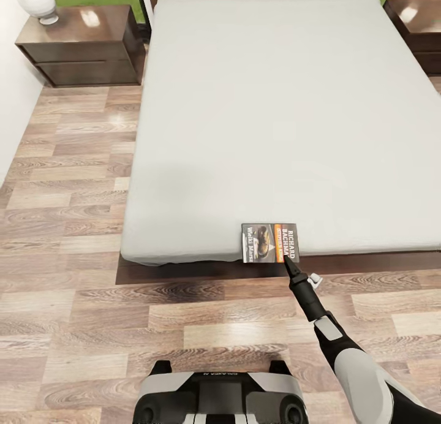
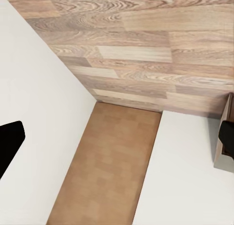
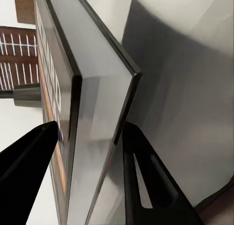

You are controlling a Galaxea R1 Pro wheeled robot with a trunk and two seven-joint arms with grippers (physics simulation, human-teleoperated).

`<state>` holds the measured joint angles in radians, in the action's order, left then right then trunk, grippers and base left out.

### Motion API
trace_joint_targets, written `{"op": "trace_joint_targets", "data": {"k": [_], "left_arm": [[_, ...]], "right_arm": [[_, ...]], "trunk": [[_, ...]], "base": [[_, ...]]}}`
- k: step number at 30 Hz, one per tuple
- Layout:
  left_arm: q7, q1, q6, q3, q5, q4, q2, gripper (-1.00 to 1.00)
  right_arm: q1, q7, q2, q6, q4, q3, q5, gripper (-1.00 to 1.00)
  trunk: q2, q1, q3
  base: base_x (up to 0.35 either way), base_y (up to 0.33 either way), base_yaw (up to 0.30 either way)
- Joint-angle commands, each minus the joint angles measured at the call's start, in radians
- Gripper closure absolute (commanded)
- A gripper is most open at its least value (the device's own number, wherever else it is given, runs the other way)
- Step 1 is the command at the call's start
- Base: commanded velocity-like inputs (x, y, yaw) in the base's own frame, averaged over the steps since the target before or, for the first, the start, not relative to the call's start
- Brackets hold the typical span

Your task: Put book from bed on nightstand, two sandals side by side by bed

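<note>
The book (image 1: 272,242) is lying at the near edge of the bed (image 1: 282,105), near the middle of that edge, with the right gripper (image 1: 288,260) reaching in from the floor (image 1: 73,228) side. In the right wrist view its two dark fingers (image 3: 27,161) are sitting on either side of the book's (image 3: 97,112) edge, pinching it. The cover is showing dark, with an orange band, white lettering and a picture. The left pincer's state I cannot tell. A nightstand (image 1: 86,44) is standing beside the bed's far left corner.
</note>
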<state>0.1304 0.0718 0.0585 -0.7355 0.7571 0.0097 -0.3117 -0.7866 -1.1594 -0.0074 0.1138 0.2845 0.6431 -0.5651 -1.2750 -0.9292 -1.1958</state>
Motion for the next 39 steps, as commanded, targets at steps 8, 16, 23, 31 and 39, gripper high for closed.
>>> {"op": "trace_joint_targets", "data": {"k": [8, 16, 23, 31, 39], "left_arm": [[0.002, 0.000, 0.003, -0.008, 0.007, 0.001, 0.000, -1.00], [0.002, 0.000, 0.003, -0.008, 0.007, 0.001, 0.000, -1.00], [0.002, 0.000, 0.002, -0.008, 0.007, 0.001, 0.000, -1.00], [0.003, 0.000, 0.001, -0.008, 0.007, 0.001, 0.001, -1.00], [0.004, 0.000, 0.000, -0.008, 0.007, 0.001, 0.002, -1.00]], "right_arm": [[0.000, -0.003, 0.000, 0.010, -0.001, -0.002, -0.006, 1.00], [0.000, -0.005, -0.001, 0.010, 0.000, -0.007, -0.004, 1.00], [0.001, -0.010, 0.001, 0.010, -0.001, -0.010, -0.003, 1.00], [0.001, -0.016, 0.002, 0.009, -0.001, -0.010, -0.005, 1.00], [0.002, -0.056, 0.002, 0.012, -0.001, -0.014, -0.004, 1.00]], "trunk": [[0.056, 0.031, 0.025], [0.112, 0.061, 0.050], [0.161, 0.088, 0.072], [0.217, 0.119, 0.097], [0.273, 0.150, 0.122]], "base": [[0.000, 0.000, 0.000], [0.000, 0.000, 0.000], [0.000, 0.000, 0.000], [0.000, 0.000, 0.000], [0.000, 0.000, 0.000]]}}
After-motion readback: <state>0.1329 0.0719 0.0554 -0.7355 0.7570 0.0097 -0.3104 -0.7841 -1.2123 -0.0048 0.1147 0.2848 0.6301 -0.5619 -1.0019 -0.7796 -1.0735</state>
